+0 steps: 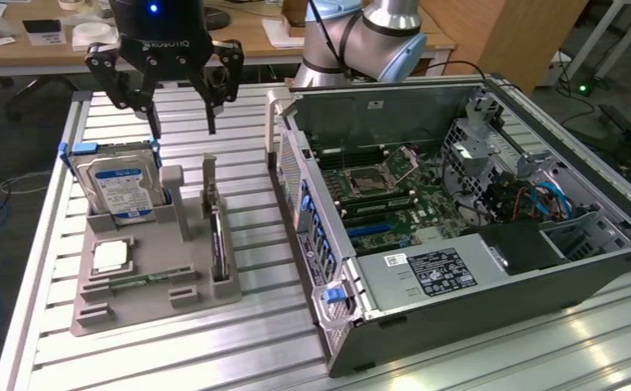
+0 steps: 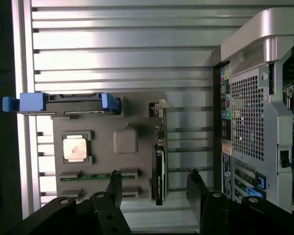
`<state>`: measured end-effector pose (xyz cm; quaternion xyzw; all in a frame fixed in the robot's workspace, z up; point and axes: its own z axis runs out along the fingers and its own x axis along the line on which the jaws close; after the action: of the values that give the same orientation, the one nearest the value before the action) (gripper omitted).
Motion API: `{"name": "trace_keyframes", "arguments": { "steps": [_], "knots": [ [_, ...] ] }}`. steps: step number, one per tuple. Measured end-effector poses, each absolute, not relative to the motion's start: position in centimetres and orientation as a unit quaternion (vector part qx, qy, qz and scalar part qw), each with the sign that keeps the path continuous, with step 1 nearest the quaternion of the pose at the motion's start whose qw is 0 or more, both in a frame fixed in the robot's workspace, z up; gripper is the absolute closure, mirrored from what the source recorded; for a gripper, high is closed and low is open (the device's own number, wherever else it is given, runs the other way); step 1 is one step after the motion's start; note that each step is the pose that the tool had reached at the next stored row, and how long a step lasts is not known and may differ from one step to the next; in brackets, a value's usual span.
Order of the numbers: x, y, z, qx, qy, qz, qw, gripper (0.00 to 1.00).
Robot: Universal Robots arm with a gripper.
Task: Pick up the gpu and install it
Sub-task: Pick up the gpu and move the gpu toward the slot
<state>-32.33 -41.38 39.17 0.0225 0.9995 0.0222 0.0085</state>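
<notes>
From the exterior view's left: the blue-labelled hard drive (image 1: 120,189) stood upright in the grey holder tray (image 1: 168,244), w/ the square silver processor chip (image 1: 111,257) lying flat in its recess just in front. Above the tray's far end hung the gripper (image 1: 182,130), jaws spread wide, nothing between them, fingertips clear of every part. The gpu (image 1: 220,243) sat on edge in the slot along the tray's right side, metal bracket at the far end, not touched and not lifted. In the wrist view the card lay roughly between the two black fingers (image 2: 113,188), so approx lined up over it, but the exterior view showed an air gap above the bracket. To the right, just beside the tray, the pc case (image 1: 402,106) lay open w/ the motherboard (image 1: 402,208) exposed; no card could be seen seated in its expansion slots. Judged progress: early. Pick not made, install not begun, i.e. both steps were left.
</notes>
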Motion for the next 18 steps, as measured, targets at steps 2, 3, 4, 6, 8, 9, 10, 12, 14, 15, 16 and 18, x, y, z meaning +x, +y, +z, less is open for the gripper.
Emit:
{"name": "trace_keyframes", "arguments": {
  "steps": [2,3,4,6,8,9,10,12,14,15,16,18],
  "knots": [
    [-32.3,-41.7,39.0,0.022,0.999,0.023,0.009,0.35],
    [-32.3,-41.8,38.8,0.023,0.999,0.023,0.009,0.35],
    [-32.3,-41.8,38.7,0.023,0.999,0.023,0.009,0.35],
    [-32.2,-41.8,38.4,0.022,0.999,0.022,0.008,0.35],
    [-32.2,-41.9,38.2,0.022,0.999,0.023,0.008,0.35],
    [-32.1,-42.0,38.2,0.022,0.999,0.023,0.008,0.35],
    [-32.1,-42.0,38.1,0.022,0.999,0.023,0.008,0.35],
    [-32.0,-42.2,37.9,0.022,0.999,0.023,0.008,0.35],
    [-31.8,-42.2,37.6,0.021,1.0,0.022,0.006,0.35],
    [-31.7,-42.2,37.4,0.021,1.0,0.022,0.004,0.35],
    [-31.6,-42.2,37.3,0.021,1.0,0.022,0.001,0.35],
    [-31.4,-42.2,37.1,0.021,1.0,0.022,-0.002,0.35]
  ]
}}
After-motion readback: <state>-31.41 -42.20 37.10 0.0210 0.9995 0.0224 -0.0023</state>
